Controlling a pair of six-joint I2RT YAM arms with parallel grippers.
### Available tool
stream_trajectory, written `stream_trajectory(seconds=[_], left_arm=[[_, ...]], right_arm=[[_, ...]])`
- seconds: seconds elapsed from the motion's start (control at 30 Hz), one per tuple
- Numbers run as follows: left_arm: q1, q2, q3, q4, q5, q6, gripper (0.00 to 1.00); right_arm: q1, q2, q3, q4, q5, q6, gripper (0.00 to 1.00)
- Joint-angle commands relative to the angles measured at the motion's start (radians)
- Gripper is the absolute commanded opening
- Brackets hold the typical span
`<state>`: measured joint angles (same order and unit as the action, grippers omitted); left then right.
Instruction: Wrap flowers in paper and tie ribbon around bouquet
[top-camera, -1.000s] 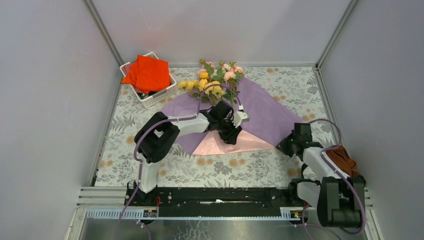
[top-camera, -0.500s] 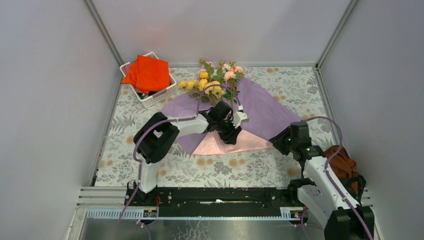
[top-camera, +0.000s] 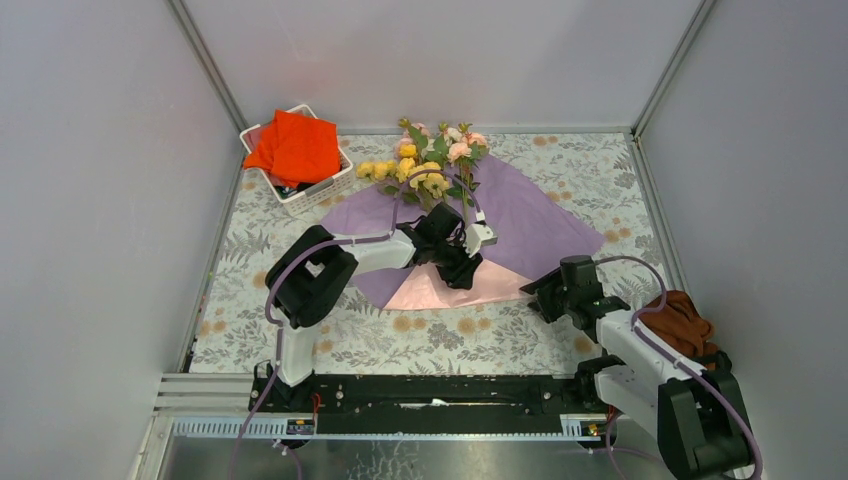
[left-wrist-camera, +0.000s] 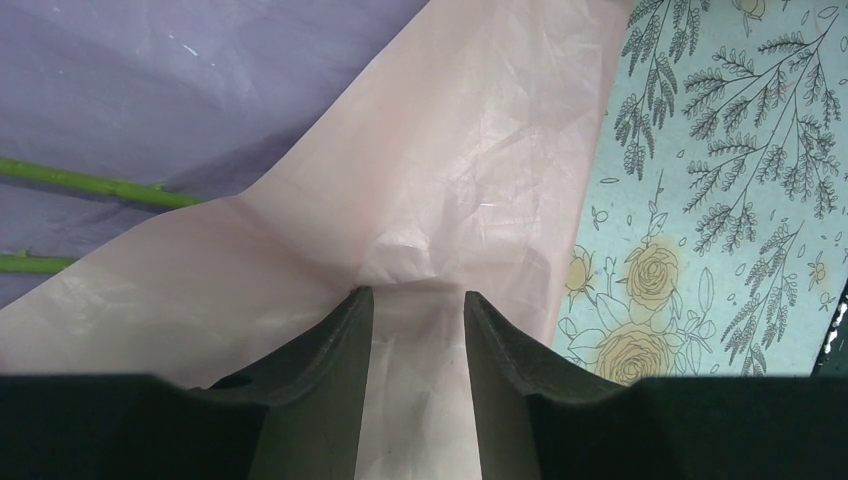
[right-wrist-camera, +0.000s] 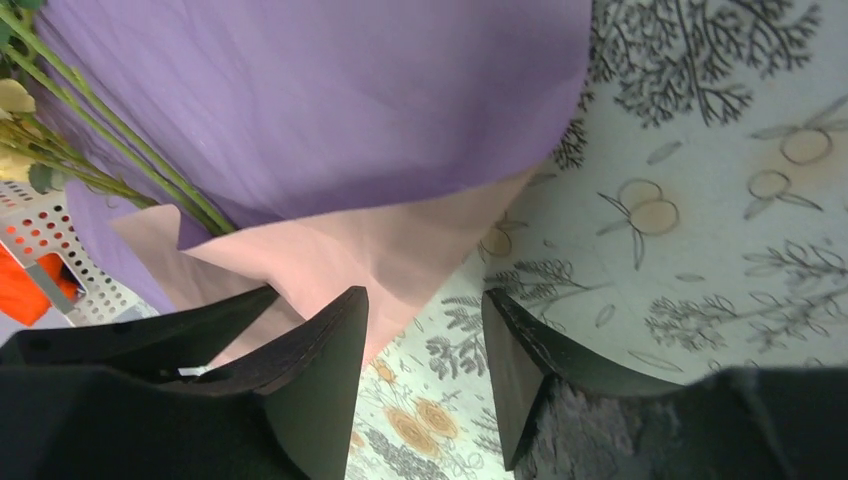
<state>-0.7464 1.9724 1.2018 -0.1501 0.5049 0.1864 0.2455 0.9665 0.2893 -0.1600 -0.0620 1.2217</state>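
Broadly, the worktop (top-camera: 480, 330) wears a grey-and-orange floral cloth, its near edge cut off by the arms' rail. On it the paper (top-camera: 530, 225) lies spread purple side up, with a pink flap (left-wrist-camera: 470, 150) folded over at its near side. The flowers (top-camera: 430, 160) lie on the paper, with blooms past its far edge. Their green stems (right-wrist-camera: 120, 150) run toward the flap and vanish beneath it, so their ends are hidden.

At the far left corner a white basket (top-camera: 300, 198) holds an orange cloth (top-camera: 295, 145) that covers whatever else is inside.

The left tool (left-wrist-camera: 415, 300) is down on the pink flap with its fingers (left-wrist-camera: 350, 335) apart. The paper puckers just ahead of the tips; whether stems are pressed underneath cannot be told. The right tool (right-wrist-camera: 425, 300) hangs just beside the paper's near right edge, fingers apart with nothing between them.

A brown cloth (top-camera: 685, 320) sits near the right arm, partly hidden by it.
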Motion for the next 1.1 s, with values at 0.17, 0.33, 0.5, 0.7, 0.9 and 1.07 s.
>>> stream_trajectory(seconds=[0.17,0.33,0.5,0.7,0.9,1.07], left_arm=[[0.003,0.016,-0.038,-0.063,-0.089,0.033,0.47],[0.003,0.014,-0.036,-0.067,-0.095,0.035,0.47],[0.006,0.013,-0.029,-0.072,-0.106,0.037,0.47],[0.010,0.033,-0.012,-0.073,-0.119,0.037,0.47],[0.015,0.081,0.010,-0.087,-0.118,0.033,0.47],[0.019,0.099,0.023,-0.088,-0.110,0.023,0.47]], right_arm=[[0.005,0.166,0.010,0.056,0.170,-0.034,0.40],[0.005,0.183,0.009,0.073,0.192,-0.059,0.22],[0.006,0.176,0.065,0.038,0.225,-0.192,0.03],[0.081,0.132,0.179,-0.056,0.354,-0.409,0.00],[0.252,0.117,0.260,-0.063,0.515,-0.558,0.00],[0.454,0.159,0.326,-0.030,0.626,-0.702,0.00]])
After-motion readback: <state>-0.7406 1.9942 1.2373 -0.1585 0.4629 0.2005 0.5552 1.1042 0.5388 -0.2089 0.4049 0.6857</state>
